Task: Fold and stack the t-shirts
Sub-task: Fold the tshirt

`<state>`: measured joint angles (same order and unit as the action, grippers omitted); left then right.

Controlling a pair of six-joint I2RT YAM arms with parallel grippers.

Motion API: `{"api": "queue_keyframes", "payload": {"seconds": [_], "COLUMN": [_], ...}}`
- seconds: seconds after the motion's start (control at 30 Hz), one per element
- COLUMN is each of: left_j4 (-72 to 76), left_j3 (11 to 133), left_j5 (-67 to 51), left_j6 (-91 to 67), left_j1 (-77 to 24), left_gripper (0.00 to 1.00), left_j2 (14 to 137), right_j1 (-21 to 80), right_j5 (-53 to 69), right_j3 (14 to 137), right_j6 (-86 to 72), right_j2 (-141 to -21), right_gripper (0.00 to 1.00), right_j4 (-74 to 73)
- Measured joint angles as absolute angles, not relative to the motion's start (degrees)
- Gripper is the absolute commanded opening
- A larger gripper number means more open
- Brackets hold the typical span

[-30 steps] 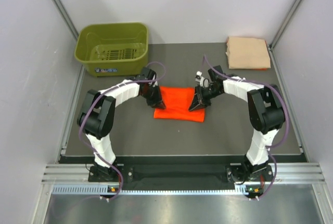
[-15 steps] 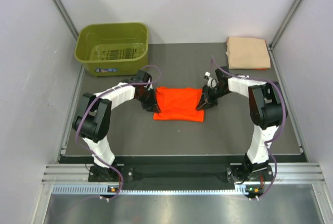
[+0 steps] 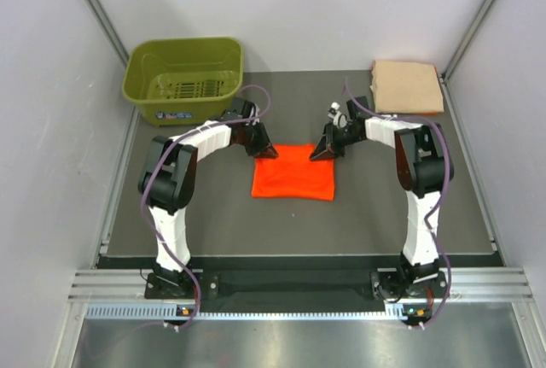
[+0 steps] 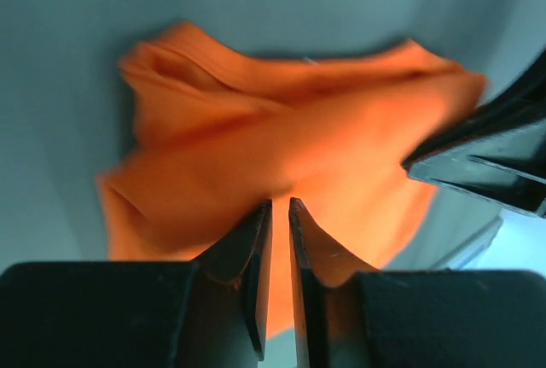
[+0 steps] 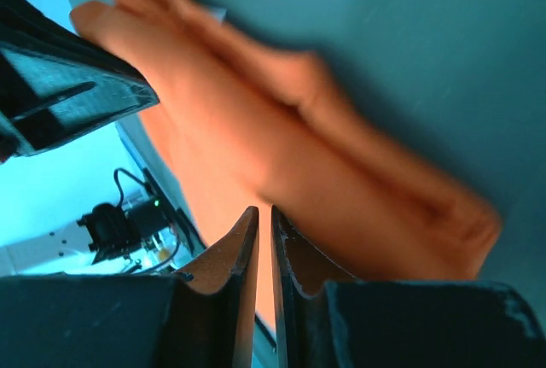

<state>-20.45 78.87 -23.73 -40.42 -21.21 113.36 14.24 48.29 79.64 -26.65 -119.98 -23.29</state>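
Two t-shirts were counted. The orange t-shirt (image 3: 294, 173) lay folded flat at the middle of the bench (image 3: 213, 223). The peach-tan t-shirt (image 3: 408, 86) lay folded at the far right corner, well apart from it. One olive-green basket (image 3: 196, 110) stood at the far left corner. Of the two arms, the left arm (image 3: 200, 142) rose from its base, bent at the elbow and reached inward to the right. The right arm (image 3: 388, 133) mirrored this toward the left. The left end effector (image 3: 265, 151) sat at the orange t-shirt's far left corner and the right end effector (image 3: 322, 153) at its far right corner. Each had its fingers drawn to a thin slit, the empty tips on or just over the orange cloth.
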Motion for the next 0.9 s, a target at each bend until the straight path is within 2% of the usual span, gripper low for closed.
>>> {"api": "queue_keyframes", "payload": {"seconds": [0.17,0.63,0.73,0.77,0.9], "left_j4": [-19.2,-19.7,-20.0,-20.3,-20.9], "left_j3": [79.2,80.9,81.1,81.4,81.8], "left_j5": [-24.8,-24.4,-24.5,-24.6,-26.2], "left_j6": [-41.1,-38.5,-38.2,-38.0,-37.9], "left_j1": [-18.2,-16.3,-16.3,-16.3,-16.3], "left_gripper": [0.18,0.18,0.26,0.34,0.41], "left_j2": [118.7,119.4,119.4,119.4,119.1], "right_j1": [13.5,6.6,6.4,6.4,6.1], "right_j5": [49.5,52.9,52.8,52.1,47.2], "right_j3": [83.4,88.3,89.7,90.5,94.3], "right_j6": [-29.2,-32.8,-31.9,-31.0,-26.0], "right_j2": [-126.1,-131.1,-131.7,-131.7,-131.1], "right_gripper": [0.11,0.12,0.12,0.12,0.13], "right_j4": [-21.5,-19.4,-20.6,-21.8,-28.5]}}
